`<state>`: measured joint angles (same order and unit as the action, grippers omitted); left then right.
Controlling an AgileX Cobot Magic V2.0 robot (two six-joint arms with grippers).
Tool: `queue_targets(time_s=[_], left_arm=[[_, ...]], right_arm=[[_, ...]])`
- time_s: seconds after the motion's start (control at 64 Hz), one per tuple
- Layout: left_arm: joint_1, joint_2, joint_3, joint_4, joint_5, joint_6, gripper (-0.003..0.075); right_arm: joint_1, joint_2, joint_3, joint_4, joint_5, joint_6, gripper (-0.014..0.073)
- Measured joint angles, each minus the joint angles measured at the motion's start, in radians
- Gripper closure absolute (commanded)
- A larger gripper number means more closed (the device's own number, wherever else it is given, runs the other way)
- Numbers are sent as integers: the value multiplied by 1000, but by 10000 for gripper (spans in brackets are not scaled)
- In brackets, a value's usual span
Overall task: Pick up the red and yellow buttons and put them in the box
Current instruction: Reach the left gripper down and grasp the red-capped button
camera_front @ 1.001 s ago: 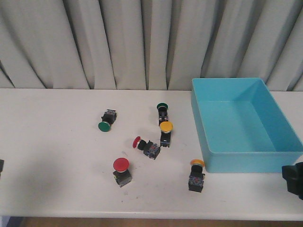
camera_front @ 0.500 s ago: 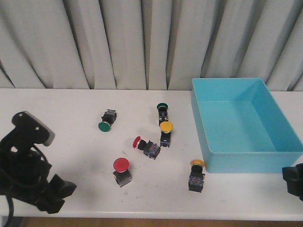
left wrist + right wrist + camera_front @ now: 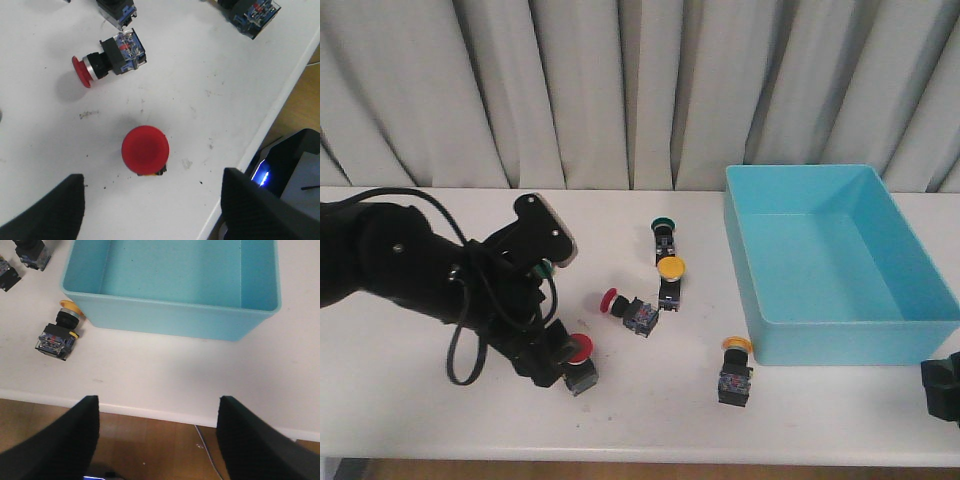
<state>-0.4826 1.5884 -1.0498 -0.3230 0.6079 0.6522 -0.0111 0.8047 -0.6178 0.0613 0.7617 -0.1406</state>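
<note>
Pincer of the left arm (image 3: 150, 210) hangs spread wide and empty above the upright red button (image 3: 145, 150), whose cap sits between the two fingers (image 3: 47, 210) near the desk's (image 3: 420, 400) front edge. This looks like the approach step of the first pick; next it needs to drop straight down and close on the cap or black body. The left arm reaches in low from the left side, wrist bent downward. The right pincer (image 3: 157, 440), also spread and empty, waits beside the box (image 3: 840, 340), which holds nothing.
</note>
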Motion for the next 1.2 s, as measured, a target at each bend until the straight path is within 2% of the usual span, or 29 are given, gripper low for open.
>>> queue_targets(time_s=[0.281, 0.563, 0.954, 1.204], left_arm=[[-20, 195, -118, 2, 17, 6, 166], [-21, 325, -147, 20, -16, 7, 184], [-21, 357, -149, 26, -37, 7, 439], [-21, 357, -149, 26, -36, 7, 540]], right_arm=[[0, 0, 0, 0, 17, 0, 123], [0, 0, 0, 0, 34, 0, 123], [0, 0, 0, 0, 38, 0, 123], [0, 0, 0, 0, 38, 0, 123]])
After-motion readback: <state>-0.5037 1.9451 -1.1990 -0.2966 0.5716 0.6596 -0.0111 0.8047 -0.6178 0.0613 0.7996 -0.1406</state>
